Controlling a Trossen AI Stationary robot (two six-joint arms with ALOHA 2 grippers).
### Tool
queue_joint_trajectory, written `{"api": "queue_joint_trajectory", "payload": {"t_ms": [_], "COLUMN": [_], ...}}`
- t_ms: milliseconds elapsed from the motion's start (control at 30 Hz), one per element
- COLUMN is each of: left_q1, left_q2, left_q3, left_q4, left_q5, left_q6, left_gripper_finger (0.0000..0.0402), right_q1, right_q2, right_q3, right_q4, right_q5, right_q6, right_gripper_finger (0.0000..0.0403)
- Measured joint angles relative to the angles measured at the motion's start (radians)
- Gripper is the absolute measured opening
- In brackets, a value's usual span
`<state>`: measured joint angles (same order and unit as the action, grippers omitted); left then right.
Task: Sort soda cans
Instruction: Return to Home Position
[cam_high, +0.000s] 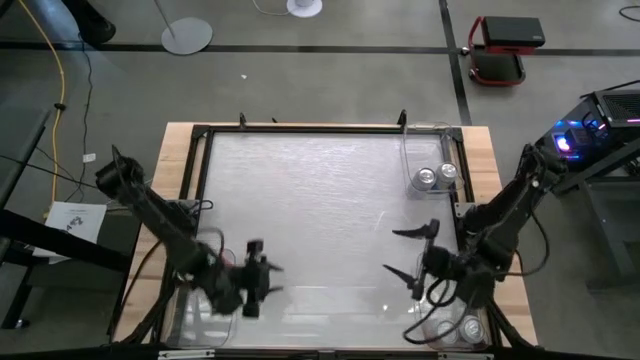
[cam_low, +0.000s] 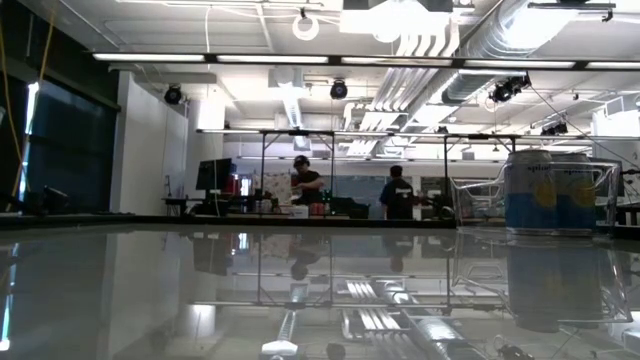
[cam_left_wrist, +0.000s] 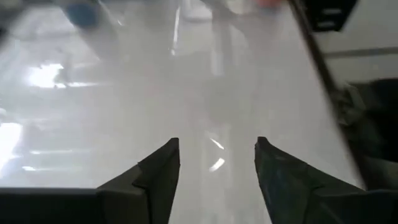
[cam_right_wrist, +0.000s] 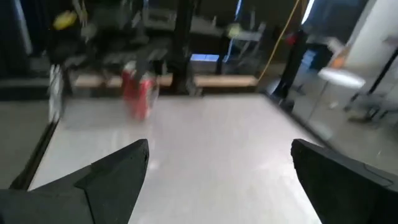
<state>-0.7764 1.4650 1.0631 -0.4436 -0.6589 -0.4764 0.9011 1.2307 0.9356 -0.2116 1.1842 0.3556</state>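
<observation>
High view is showing us both arms well above the near half of the glossy table (cam_high: 320, 200). We are seeing the left gripper (cam_high: 255, 275) hanging close to the near-left corner, blurred from above. In the left wrist view its fingers (cam_left_wrist: 158, 171) are standing apart, with only bare table top between them. The right gripper (cam_high: 393, 251) is hovering over the near-right part of the table, and its jaws are spread wide around nothing. The right wrist view is giving us the same wide gap.

We are finding two soda cans (cam_high: 435, 177) standing upright side by side inside the clear bin (cam_high: 430, 145) at the far-right corner. In the low view they are showing silver-blue bodies with yellow marks behind the bin's clear wall. Two more silver can tops are sitting in a second clear bin (cam_high: 455, 343) at the near-right corner, partly hidden under the right arm. The right wrist view is catching a red can (cam_right_wrist: 138, 93), blurred, across the table close to its edge. We cannot tell whether one or two are standing there. Two people (cam_low: 305, 185) are standing in the room well behind the table.
</observation>
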Motion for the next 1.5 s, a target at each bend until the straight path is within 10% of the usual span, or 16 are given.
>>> {"api": "queue_joint_trajectory", "payload": {"t_ms": [300,500,667,1100,1500], "left_q1": [0.297,0.418,0.468,0.482,0.482], "left_q2": [-0.327,-0.549,-0.745,-1.201,-1.410], "left_q3": [-0.107,-0.159,-0.237,-0.525,-0.674], "left_q4": [0.132,0.129,0.118,0.114,0.127], "left_q5": [0.097,0.097,0.090,0.092,0.127], "left_q6": [0.365,0.452,0.455,0.331,0.322], "left_gripper_finger": [0.0125,0.0051,0.0006,0.0001,0.0000], "right_q1": [-0.170,-0.306,-0.487,-0.625,-0.624], "right_q2": [-0.007,-0.046,-0.244,-0.702,-1.043], "right_q3": [-0.001,-0.002,-0.002,-0.024,-0.608], "right_q4": [-0.180,-0.072,-0.188,-0.406,0.126], "right_q5": [-0.438,-0.509,-0.693,-0.919,-1.115], "right_q6": [0.062,-0.357,-0.349,-0.161,-0.088], "right_gripper_finger": [0.0353,0.0188,0.0022,0.0003,0.0000]}}
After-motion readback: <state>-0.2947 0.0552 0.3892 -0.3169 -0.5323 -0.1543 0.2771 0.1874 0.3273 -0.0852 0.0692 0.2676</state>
